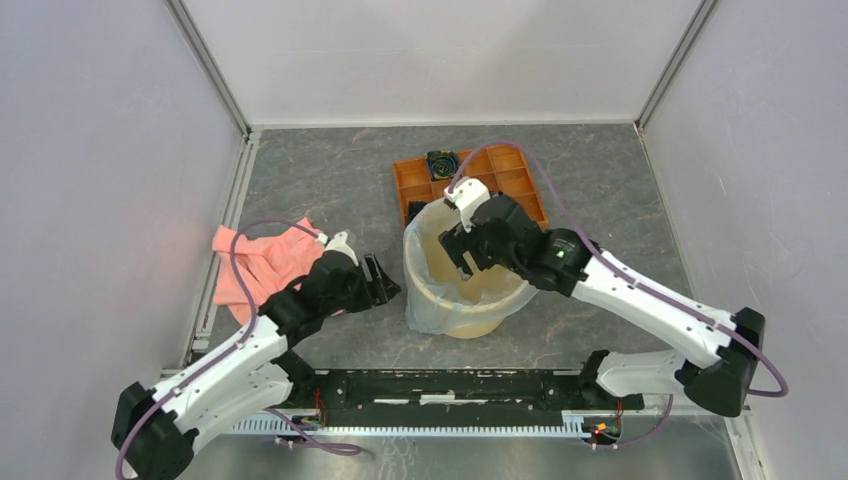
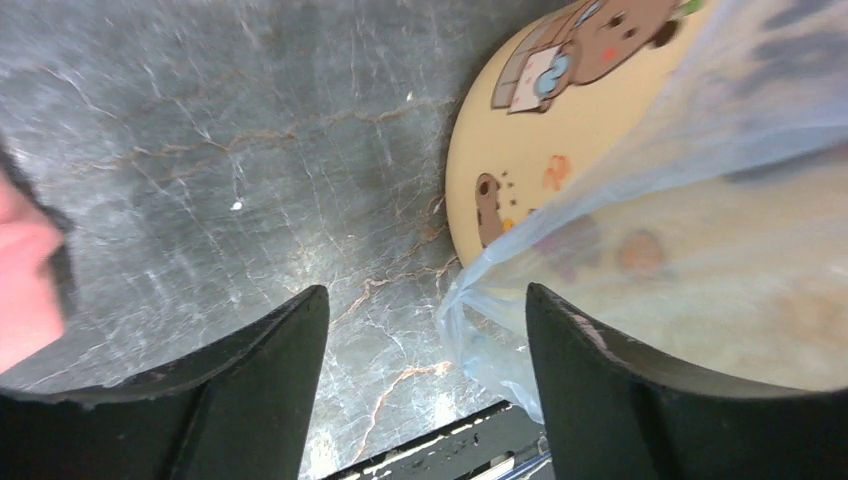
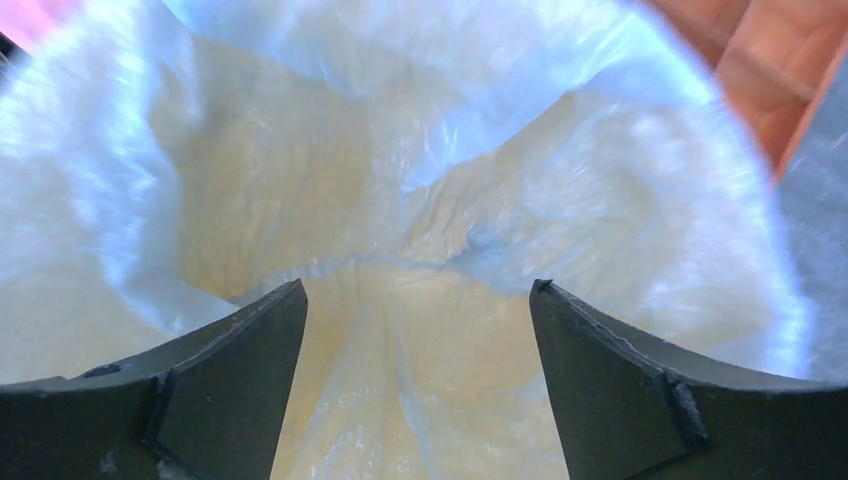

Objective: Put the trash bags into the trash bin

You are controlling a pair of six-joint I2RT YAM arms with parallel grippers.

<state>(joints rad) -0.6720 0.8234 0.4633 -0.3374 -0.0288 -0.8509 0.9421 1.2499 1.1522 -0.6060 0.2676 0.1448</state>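
Right pincer point(image 3: 418, 290) nearest the lens: two dark fingers point(image 3: 220, 390) spread wide, nothing between them. They hang in the mouth of the trash bin point(image 1: 487, 325). Below them we see only the trash bag point(image 3: 300, 180), pale blue film, crumpled, lining the tan inside. We cannot tell whether the fingers touch the film.

Left pincer point(image 2: 428, 295): also wide, empty, low over the grey marbled desk point(image 2: 220, 150), just beside the bin's left wall.

From above: the bag's edge is folded out over the rim and drapes down the outer wall on the left and near sides.

Markings: the bin wall point(image 2: 520, 130) carries brown cartoon animals, one behind a small blue-and-white panel. Dark marks on the film are too blurred to read.

Salmon-pink cloth point(image 1: 265, 265) lies under the left arm. An orange tray point(image 1: 515, 185) sits behind the bin.
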